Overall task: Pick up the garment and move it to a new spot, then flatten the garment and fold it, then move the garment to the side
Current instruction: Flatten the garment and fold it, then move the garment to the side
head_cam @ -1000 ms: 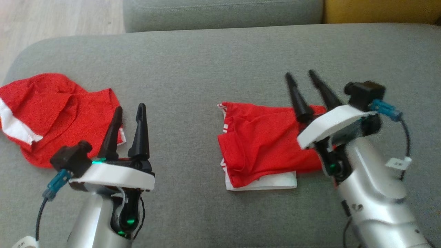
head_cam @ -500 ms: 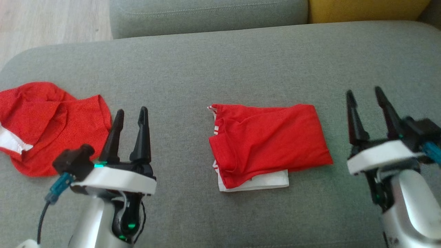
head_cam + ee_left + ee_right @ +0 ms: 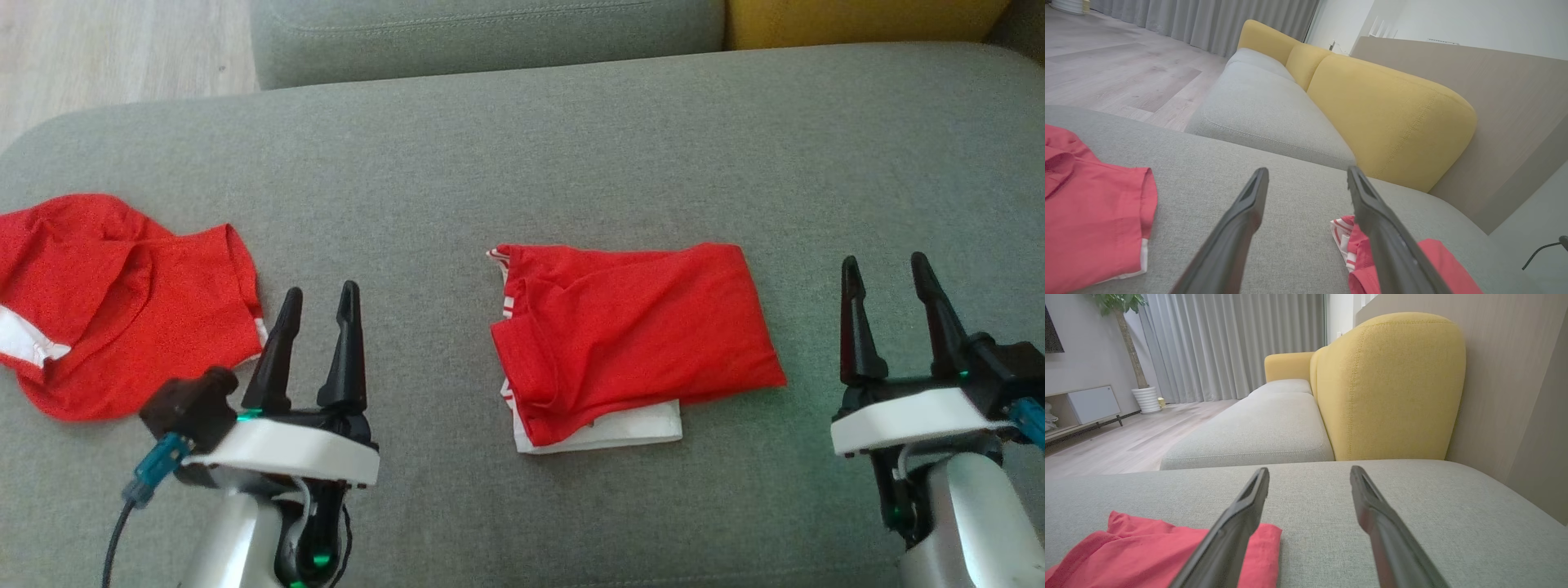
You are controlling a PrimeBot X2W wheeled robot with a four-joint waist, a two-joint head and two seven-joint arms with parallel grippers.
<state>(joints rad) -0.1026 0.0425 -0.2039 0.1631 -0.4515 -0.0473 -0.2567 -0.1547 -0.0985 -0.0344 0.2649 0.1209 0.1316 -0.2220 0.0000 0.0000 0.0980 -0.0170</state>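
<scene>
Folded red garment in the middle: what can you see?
The folded red garment lies flat on the grey sofa cushion, a rough rectangle of thin, wrinkled fabric. White shows along its near edge, red-and-white striped trim at its left. The left end effector and right end effector flank it without touching it.

Loads of bare grey fabric sofa seat (image 3: 571,147) beyond the folded red garment with white trim (image 3: 637,335), plus clear strips on both its sides. Only a crumpled red cloth (image 3: 114,302) crowds the far left
</scene>
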